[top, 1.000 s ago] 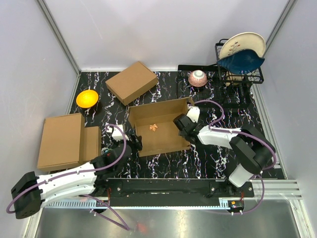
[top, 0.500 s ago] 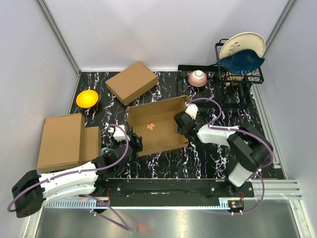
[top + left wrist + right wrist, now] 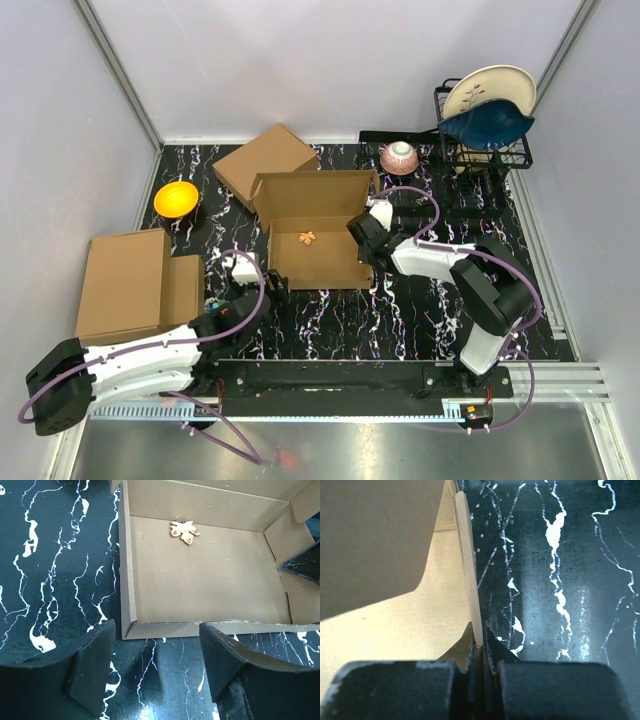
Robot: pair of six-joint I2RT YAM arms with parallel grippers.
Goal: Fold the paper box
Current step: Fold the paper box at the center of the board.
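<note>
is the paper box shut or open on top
Open. The paper box shows its inner floor from above, with its side walls raised and no lid flap folded over it.

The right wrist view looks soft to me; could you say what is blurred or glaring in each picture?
Right wrist view: the near flap of the paper box is blurred, the wall edge pinched in the right hand is sharp. Left wrist view: glare on the table by the open left hand. Top external view: even light, soft shadows.
</note>
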